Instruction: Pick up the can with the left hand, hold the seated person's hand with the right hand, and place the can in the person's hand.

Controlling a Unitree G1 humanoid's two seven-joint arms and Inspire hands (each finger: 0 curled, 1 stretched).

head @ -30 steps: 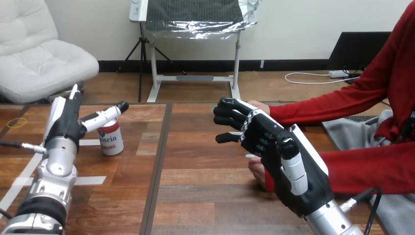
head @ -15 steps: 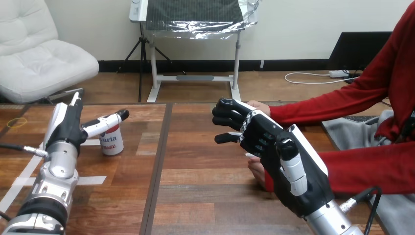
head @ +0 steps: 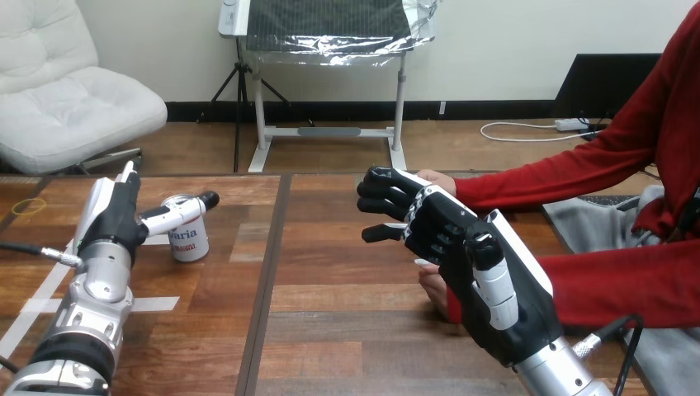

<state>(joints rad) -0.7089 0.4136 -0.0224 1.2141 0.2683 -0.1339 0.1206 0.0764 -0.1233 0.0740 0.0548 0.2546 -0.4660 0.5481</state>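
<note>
A white can with a red label (head: 186,235) stands upright on the wooden table (head: 347,330) at the left. My left hand (head: 115,216) is just left of it, open, fingers pointing away from me. Its straight thumb (head: 177,211) reaches across the can's upper front. My right hand (head: 450,239) hovers above the table at centre right with its fingers curled and nothing between them. The person's hand (head: 436,178) in a red sleeve shows just behind it. A second hand of the person (head: 432,285) lies under my right hand on the table.
White tape marks (head: 153,304) lie on the table near my left arm. A yellow rubber band (head: 28,206) sits at the far left. The person's red-sleeved arms (head: 611,285) come in from the right side.
My left hand has sunk a little, and its thumb has come down from above the can to its upper front. The can, my right hand and the person's hands have stayed put.
</note>
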